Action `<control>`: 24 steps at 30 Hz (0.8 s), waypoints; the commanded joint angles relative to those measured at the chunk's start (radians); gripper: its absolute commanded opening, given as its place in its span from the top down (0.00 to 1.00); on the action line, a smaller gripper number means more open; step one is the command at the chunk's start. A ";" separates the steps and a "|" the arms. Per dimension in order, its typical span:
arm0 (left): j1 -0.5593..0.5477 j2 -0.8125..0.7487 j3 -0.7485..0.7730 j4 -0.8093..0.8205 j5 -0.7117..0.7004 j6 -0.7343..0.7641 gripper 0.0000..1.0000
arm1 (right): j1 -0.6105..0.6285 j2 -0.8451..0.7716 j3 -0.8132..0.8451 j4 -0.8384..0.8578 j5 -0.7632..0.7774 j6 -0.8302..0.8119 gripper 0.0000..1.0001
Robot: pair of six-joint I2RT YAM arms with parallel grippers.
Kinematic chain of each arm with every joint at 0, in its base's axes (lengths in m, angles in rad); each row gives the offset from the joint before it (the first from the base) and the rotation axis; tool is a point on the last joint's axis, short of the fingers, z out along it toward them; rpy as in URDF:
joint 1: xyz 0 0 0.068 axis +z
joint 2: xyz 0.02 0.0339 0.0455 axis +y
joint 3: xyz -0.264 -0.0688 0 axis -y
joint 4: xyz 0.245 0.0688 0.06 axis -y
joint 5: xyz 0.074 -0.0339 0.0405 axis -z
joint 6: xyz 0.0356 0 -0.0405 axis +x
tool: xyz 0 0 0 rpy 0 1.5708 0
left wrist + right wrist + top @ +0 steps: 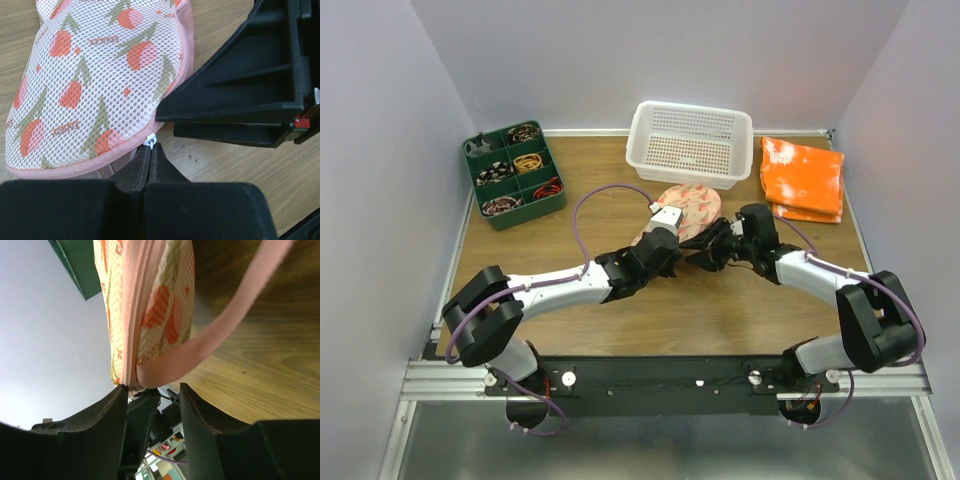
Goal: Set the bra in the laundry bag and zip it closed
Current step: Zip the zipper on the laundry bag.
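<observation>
Top view: laundry bag (pixel 695 205) lies on bench (pixel 670 312), just ahead of both jaws. Left wrist: left jaws clenched, tips at white zip pull (pixel 150 142) on bag rim. Right wrist: right jaws released, bag end w/ pink strap (pixel 220 335) just ahead.

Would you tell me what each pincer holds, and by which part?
The left pincer pinches the bag by its white zipper pull; the right pincer is open, holding nothing.
</observation>
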 commanded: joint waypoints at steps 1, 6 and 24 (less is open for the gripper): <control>-0.010 -0.001 0.014 0.018 0.001 0.012 1.00 | 0.004 0.051 0.045 0.068 0.015 0.012 0.46; -0.010 -0.001 0.010 0.014 0.011 0.012 1.00 | 0.004 0.057 0.062 0.058 0.043 -0.010 0.52; -0.013 -0.015 -0.017 0.013 0.023 0.019 1.00 | 0.004 0.083 0.068 0.084 0.073 -0.035 0.53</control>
